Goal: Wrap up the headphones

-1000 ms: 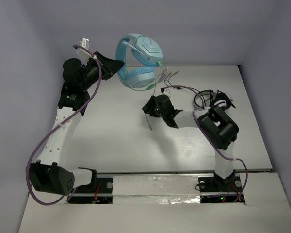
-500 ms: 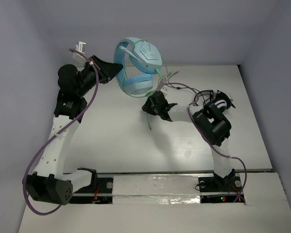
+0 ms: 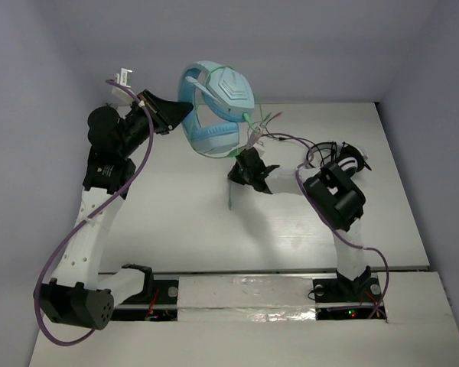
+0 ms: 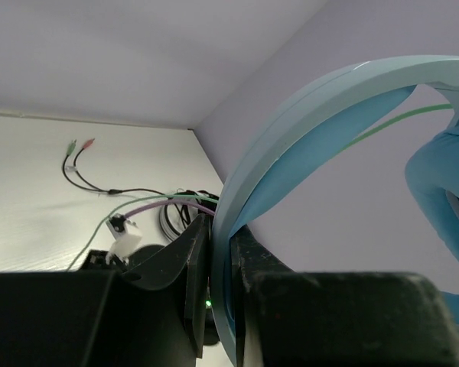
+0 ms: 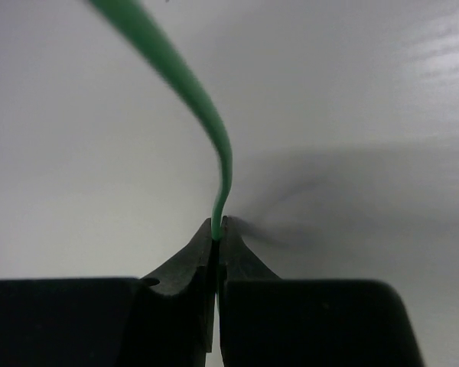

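The light-blue headphones [image 3: 218, 107] hang in the air at the back of the table. My left gripper [image 3: 185, 109] is shut on their wide headband [image 4: 291, 138], which runs up between the jaws in the left wrist view [image 4: 220, 267]. The thin green cable [image 3: 229, 195] drops from the earcups to the table. My right gripper [image 3: 239, 170] is just below the headphones and is shut on this cable. The cable [image 5: 191, 92] rises from the closed fingertips in the right wrist view [image 5: 216, 229]. The green plugs [image 3: 269, 118] stick out beside the earcups.
Smaller black-and-white headphones [image 3: 344, 160] with a dark cable [image 3: 291, 141] lie at the back right of the white table [image 3: 176, 222]. That cable's plugs [image 4: 80, 144] rest on the table. Grey walls close in at the back and both sides.
My left arm has raised the headphones and shifted them slightly left. My right gripper has closed on the green cable.
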